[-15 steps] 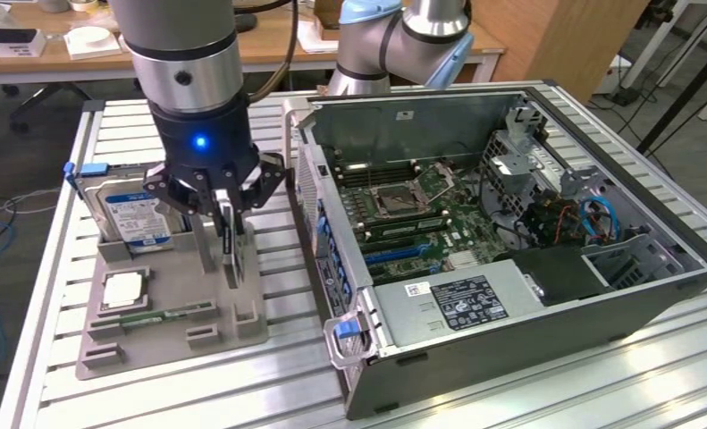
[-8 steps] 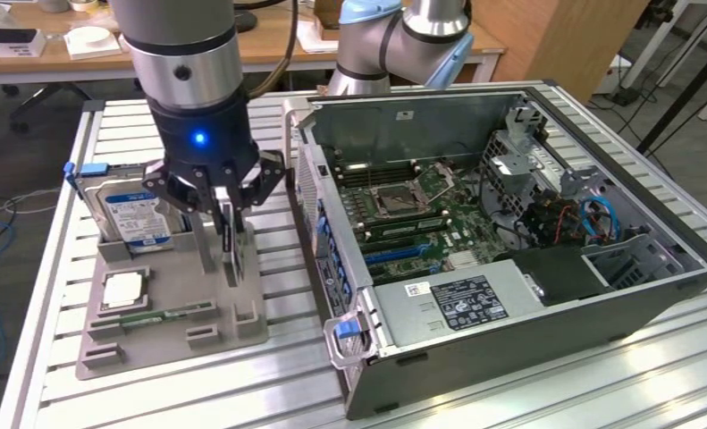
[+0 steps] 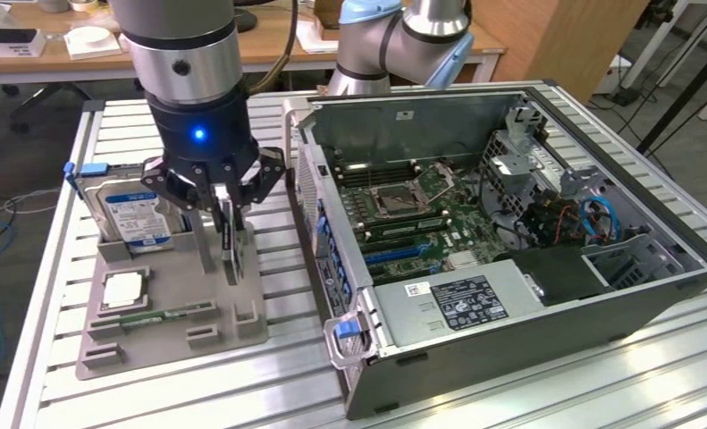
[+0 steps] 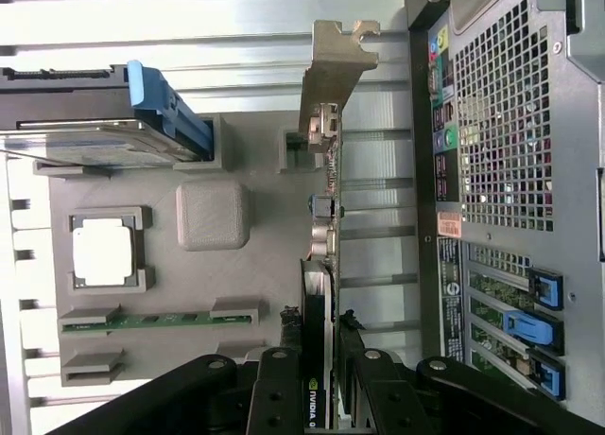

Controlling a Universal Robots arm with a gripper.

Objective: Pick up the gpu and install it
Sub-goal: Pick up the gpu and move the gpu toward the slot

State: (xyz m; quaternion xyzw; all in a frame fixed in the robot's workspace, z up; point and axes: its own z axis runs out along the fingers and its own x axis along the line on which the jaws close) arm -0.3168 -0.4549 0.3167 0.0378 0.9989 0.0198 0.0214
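My fingers (image 4: 286,374) are pressed in from both sides onto the upper edge of the gpu (image 3: 231,255), so my gripper (image 3: 218,223) is pinching it rather than spread. In the wrist view I look straight down the thin edge of the card (image 4: 321,284) between my fingertips, with my gripper (image 4: 319,323) closed around it.

The gpu stands upright on its long edge over the grey tray (image 3: 168,353), along the tray's edge on the exterior view's right. Its silvery bracket (image 4: 336,71) is at the end of the card that reaches past the tray's edge. I cannot tell whether the lower edge rests in the tray's slot or is just clear of it.

A square processor chip (image 3: 123,290) lies flat in a pocket of the tray on the exterior view's left of the card. A narrow green memory stick (image 3: 163,315) lies beside the chip, toward the tray's near edge. A hard drive (image 3: 132,214) with a blue-and-white label stands on edge at the tray's back corner, well apart from the card.

Just beside the tray, on the exterior view's right, the computer case (image 3: 592,304) lies open on its side, showing its motherboard (image 3: 413,214). Tray and case both sit on a slatted metal table (image 3: 150,402).
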